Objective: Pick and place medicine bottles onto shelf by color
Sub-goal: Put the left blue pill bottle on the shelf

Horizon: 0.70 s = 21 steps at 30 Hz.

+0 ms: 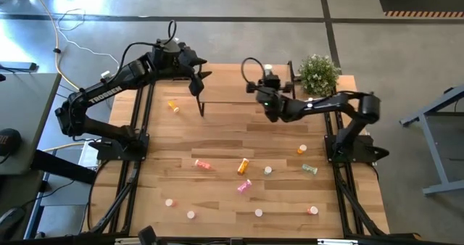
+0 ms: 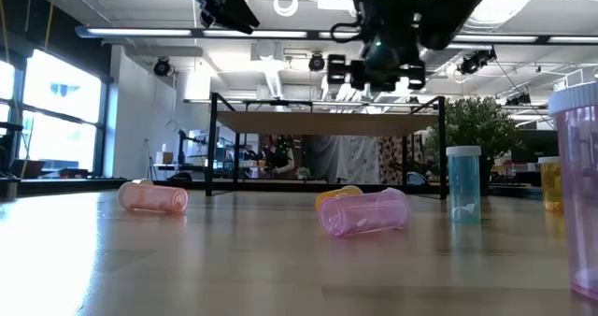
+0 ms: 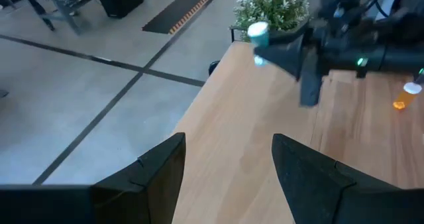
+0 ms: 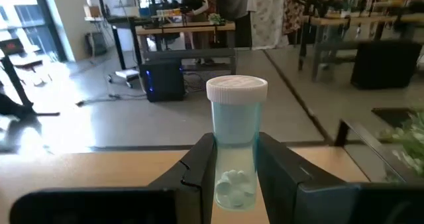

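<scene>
Light-wood shelf [image 1: 239, 85] sits beneath right gripper [image 4: 235, 159] pinching a blue-green bottle [image 4: 236, 148]; left gripper [image 3: 228, 161] spread.

- A robotics lab or workshop in an open industrial hall.
- Polished concrete floor [image 1: 239, 2] with hazard-striped matting [image 1: 420, 13] at the upper right.
- Exposed ceiling ducts [image 2: 280, 59] and strip lights.
- Workbenches [image 4: 179, 28] with equipment, large windows [image 2: 56, 110] at left.
</scene>
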Motion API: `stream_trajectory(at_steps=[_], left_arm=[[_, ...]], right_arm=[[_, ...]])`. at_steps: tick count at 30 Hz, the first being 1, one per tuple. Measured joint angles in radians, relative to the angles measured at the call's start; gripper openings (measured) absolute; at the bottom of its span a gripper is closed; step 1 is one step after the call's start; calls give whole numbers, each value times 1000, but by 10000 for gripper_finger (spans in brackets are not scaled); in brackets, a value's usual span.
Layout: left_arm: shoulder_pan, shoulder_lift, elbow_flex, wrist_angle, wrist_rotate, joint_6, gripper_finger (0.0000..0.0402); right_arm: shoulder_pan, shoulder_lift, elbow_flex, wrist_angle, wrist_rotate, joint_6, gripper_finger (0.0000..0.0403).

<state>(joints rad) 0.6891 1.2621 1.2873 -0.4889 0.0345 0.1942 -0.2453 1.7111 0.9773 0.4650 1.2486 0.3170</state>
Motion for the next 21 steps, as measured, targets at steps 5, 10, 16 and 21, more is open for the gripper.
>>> stream_trajectory(at_steps=[5, 10, 16, 21], left_arm=[[14, 0, 0, -8, 14, 0, 214], [18, 0, 0, -7, 18, 17, 214], [32, 0, 0, -5, 16, 19, 214], [32, 0, 0, 10, 22, 19, 214]], right_arm=[[-16, 89, 112, -18, 0, -37, 79], [-33, 120, 139, -38, -7, 49, 79], [-64, 121, 139, -90, -156, 169, 79], [-77, 147, 139, -24, -312, 37, 79]])
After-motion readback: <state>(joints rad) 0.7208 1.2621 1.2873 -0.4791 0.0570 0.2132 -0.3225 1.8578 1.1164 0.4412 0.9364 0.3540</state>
